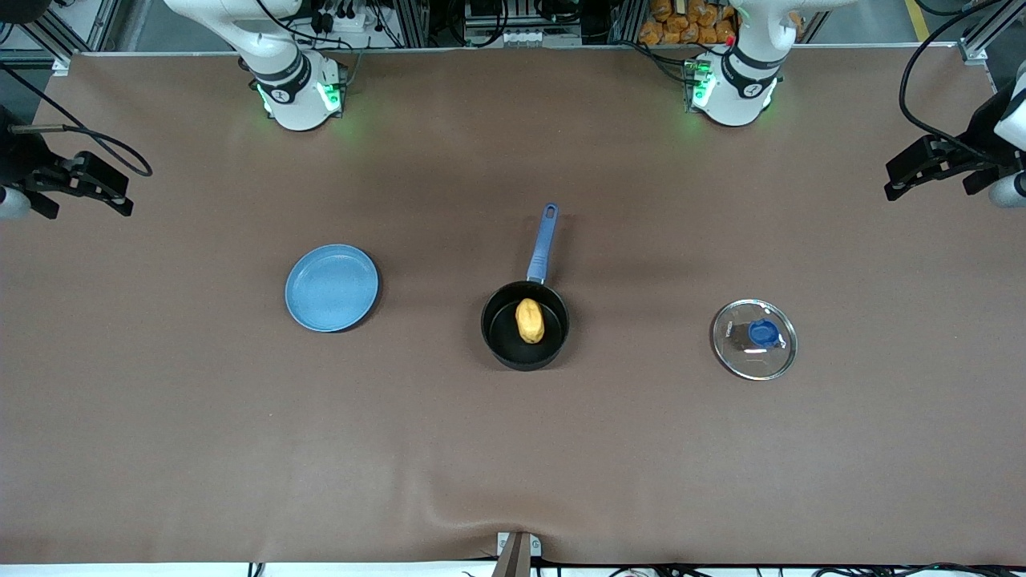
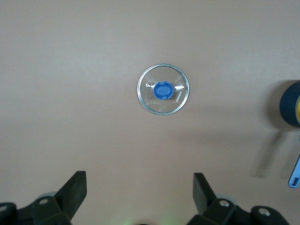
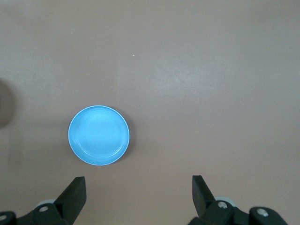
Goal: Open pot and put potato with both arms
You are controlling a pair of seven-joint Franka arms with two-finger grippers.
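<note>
The black pot [image 1: 525, 324] stands uncovered in the middle of the table, its blue handle [image 1: 543, 244] pointing toward the robots' bases. The yellow potato [image 1: 529, 320] lies inside it. The glass lid with a blue knob [image 1: 754, 338] lies flat on the table toward the left arm's end and also shows in the left wrist view [image 2: 163, 89]. The pot's edge [image 2: 290, 104] shows there too. My left gripper [image 1: 891, 183] is open and empty, high over the table's end, as the left wrist view [image 2: 139, 180] shows. My right gripper [image 1: 120, 196] is open and empty, high over the other end [image 3: 138, 183].
An empty blue plate [image 1: 332, 288] lies toward the right arm's end of the table, also in the right wrist view [image 3: 99, 135]. The brown table cover [image 1: 513, 449] has a wrinkle at its front edge by a small bracket [image 1: 517, 549].
</note>
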